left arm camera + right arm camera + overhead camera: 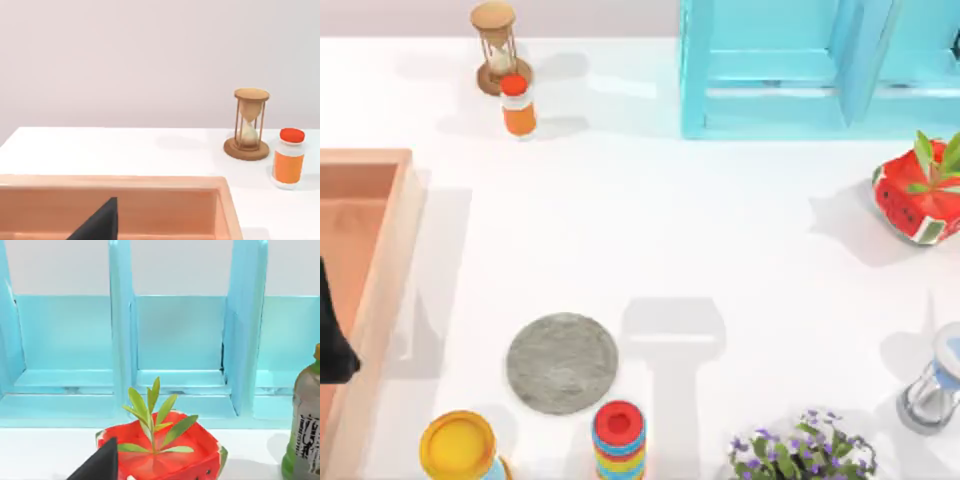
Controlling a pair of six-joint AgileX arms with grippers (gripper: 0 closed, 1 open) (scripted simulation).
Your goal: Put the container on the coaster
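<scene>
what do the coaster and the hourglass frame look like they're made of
The coaster looks like stone or concrete: matte grey with fine speckling and no shine. The hourglass frame looks like wood, with warm tan discs and thin posts in a smooth finish; its bulb looks like clear glass holding pale sand.

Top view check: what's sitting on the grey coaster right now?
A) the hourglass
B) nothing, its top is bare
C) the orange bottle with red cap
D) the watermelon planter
B: the grey speckled coaster lies bare on the white table; the orange bottle and wooden hourglass stand far back, and the watermelon planter sits at the right edge.
</scene>
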